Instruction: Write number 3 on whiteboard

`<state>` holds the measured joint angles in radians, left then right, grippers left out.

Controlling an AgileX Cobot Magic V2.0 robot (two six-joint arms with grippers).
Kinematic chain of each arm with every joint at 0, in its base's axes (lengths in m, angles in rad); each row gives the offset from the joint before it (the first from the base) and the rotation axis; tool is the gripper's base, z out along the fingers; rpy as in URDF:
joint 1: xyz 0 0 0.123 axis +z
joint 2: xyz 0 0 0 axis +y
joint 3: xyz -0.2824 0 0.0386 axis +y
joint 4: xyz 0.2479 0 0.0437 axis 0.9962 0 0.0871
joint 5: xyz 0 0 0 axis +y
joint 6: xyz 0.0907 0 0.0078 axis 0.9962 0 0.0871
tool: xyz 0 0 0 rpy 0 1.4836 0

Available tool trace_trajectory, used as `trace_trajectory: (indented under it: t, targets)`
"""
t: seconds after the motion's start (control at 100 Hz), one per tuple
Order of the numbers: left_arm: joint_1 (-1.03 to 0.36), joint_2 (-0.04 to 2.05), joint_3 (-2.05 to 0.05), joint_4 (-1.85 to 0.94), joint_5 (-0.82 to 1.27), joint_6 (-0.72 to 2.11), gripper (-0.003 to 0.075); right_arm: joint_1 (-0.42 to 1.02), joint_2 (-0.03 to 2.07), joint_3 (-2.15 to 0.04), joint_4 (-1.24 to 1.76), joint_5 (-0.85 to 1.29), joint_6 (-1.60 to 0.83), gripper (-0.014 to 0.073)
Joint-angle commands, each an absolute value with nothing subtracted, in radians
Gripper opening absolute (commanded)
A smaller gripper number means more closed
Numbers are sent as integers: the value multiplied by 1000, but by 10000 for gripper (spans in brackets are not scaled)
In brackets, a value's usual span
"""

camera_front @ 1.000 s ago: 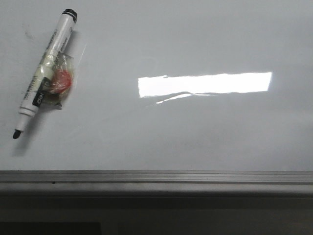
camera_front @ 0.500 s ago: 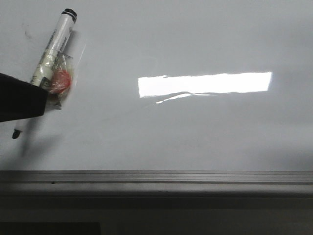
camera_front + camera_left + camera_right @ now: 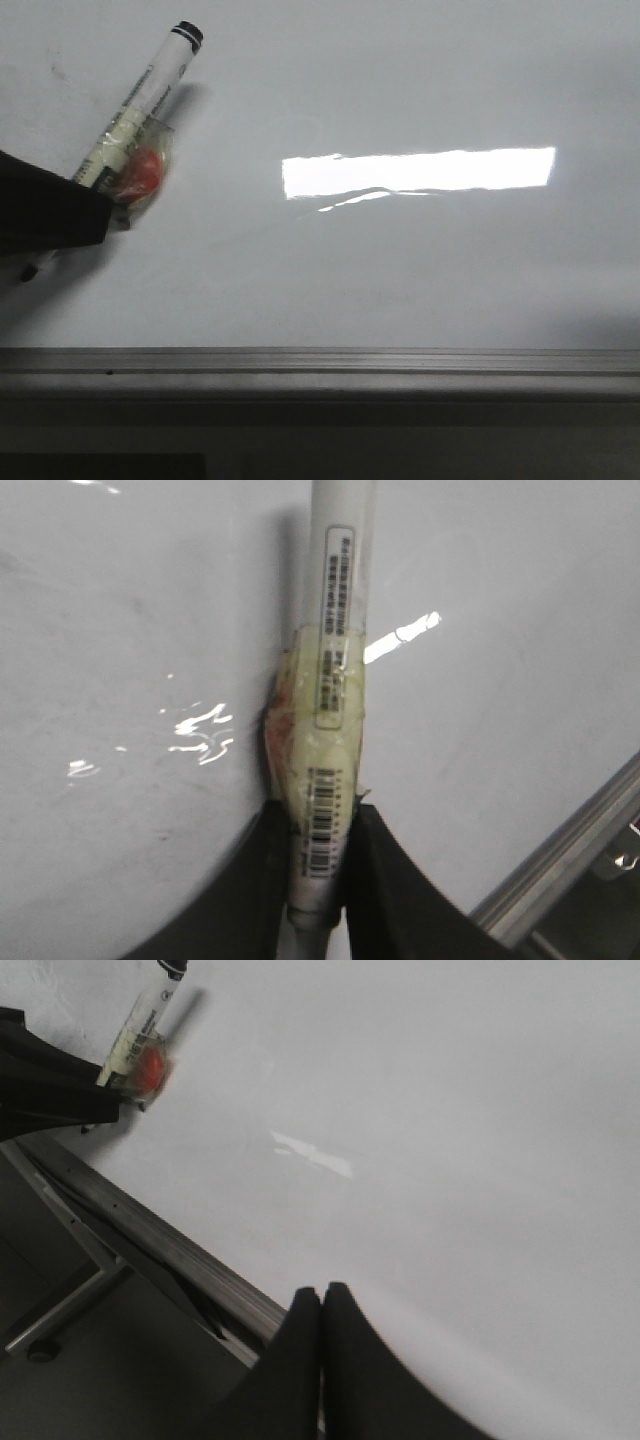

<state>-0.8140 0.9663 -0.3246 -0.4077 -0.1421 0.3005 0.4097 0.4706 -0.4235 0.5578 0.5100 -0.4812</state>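
The whiteboard [image 3: 400,270] is glossy white with a grey metal frame [image 3: 320,360] along its near edge. No drawn number 3 shows on it. A white marker pen [image 3: 140,100] with a black end cap and a red lump taped to its barrel lies slanted at the far left. My left gripper [image 3: 85,205] is shut on the pen's lower barrel; in the left wrist view the pen [image 3: 335,680] sits between the two black fingers [image 3: 385,880]. My right gripper [image 3: 321,1300] is shut and empty over the board's near edge.
A bright rectangular light reflection [image 3: 420,170] lies mid-board. A faint dark smudge [image 3: 55,70] marks the far left. Beyond the frame [image 3: 150,1230] the right wrist view shows dark floor and a metal stand leg [image 3: 60,1305].
My left gripper came in from the left edge and closed on the pen. The pen's capped end has swung to the right and its tip still shows just below the gripper.
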Motion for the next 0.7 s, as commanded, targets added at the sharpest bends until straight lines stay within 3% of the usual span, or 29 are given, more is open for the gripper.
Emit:
trace_trajectory:
  t: [0.0,0.12,0.19,0.39,0.69]
  targets:
    - [-836,953,-354,-316,-177,302,-20,414,524,-474,596,465,-511,-64]
    - [-878,935,-354,-120,-169,302,-20,450,608,-528,673,481,-640,-60]
    - [-911,933,-354,-12,-169,302,-20,493,660,-567,725,481,-723,0]
    - [-1001,933,-354,171,-226,302,-20,625,782,-656,743,503,-748,404]
    - [-1005,933,-354,205,-247,302,-20,814,898,-680,755,365,-748,415]
